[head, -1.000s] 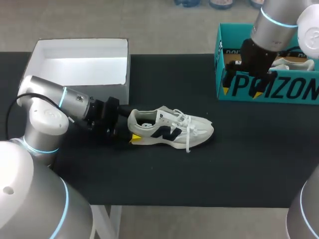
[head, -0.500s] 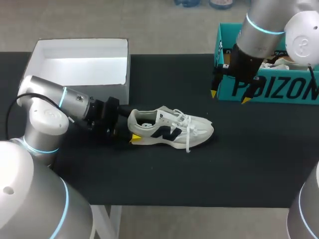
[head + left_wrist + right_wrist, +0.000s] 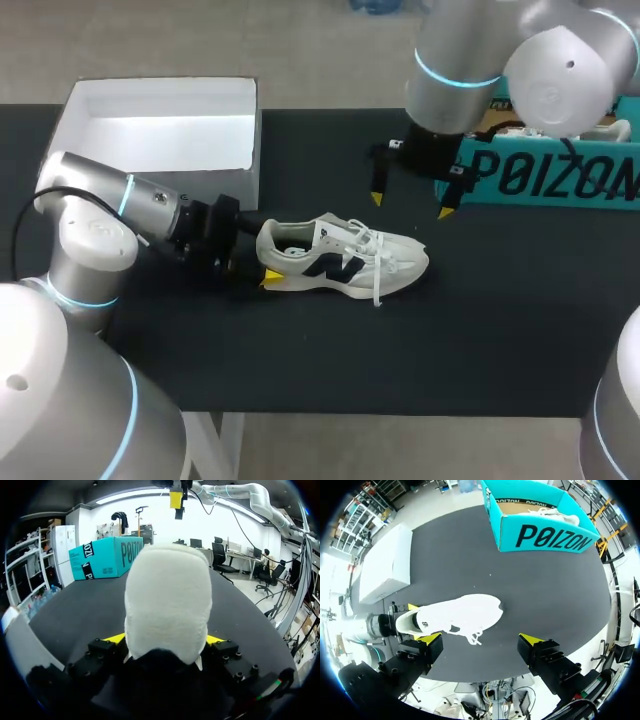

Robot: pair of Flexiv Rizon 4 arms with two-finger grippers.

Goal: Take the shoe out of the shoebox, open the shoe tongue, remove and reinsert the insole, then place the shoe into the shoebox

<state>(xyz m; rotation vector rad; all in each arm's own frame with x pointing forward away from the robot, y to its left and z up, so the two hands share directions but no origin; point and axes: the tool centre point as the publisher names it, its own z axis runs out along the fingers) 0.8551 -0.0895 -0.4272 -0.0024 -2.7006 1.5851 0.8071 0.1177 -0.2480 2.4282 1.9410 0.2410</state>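
— Now, layout first, biggest item down?
— Black table (image 3: 480,340). Teal shoebox (image 3: 560,180) at its far right, white box (image 3: 160,130) at its far left. The shoe (image 3: 345,258) is out of the shoebox, standing on its sole mid-table, near the white box's front corner.
— Orientation of the shoe?
— Long axis runs across the table: heel toward the left arm, toe toward the right. Opening faces up; laces lie over the tongue.
— Finger status?
— Left gripper (image 3: 264,257): closed on the heel, one yellow tip against each side. Right gripper (image 3: 410,204): spread wide, holding nothing, hanging above the table between shoebox and shoe.
— Which arm is placed for the tongue?
— By position, the right. The laces lie below its fingers, slightly to the left. The line between its two tips runs roughly along the shoe's length, so a descent would probably need a short shift toward the heel to centre over the tongue.
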